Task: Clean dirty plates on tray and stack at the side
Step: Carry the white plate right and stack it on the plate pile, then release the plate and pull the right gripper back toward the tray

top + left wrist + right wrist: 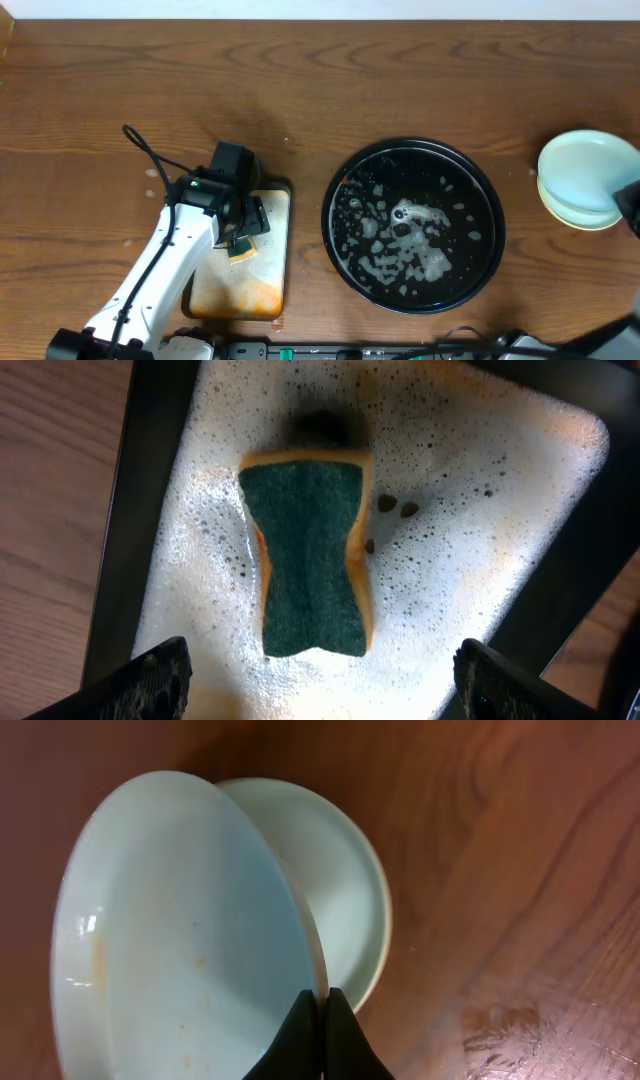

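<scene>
The right gripper pinches the rim of a blue plate on its right side, over another plate, at 3 o'clock from the black tray. The left gripper holds its fingers far apart above a sponge.

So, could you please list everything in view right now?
black tray: one, glossy black, sudsy, centre-right.
mint-blue plate: one, tilted, far right, over the yellow plate.
yellow plate: one, pale, beneath it.
metal tray: one, orange-stained, foamy, left of black tray.
sponge: one, yellow and green, in metal tray.
table: one, brown wood.
left gripper: open, above sponge.
right gripper: shut on mint-blue plate's rim.
</scene>
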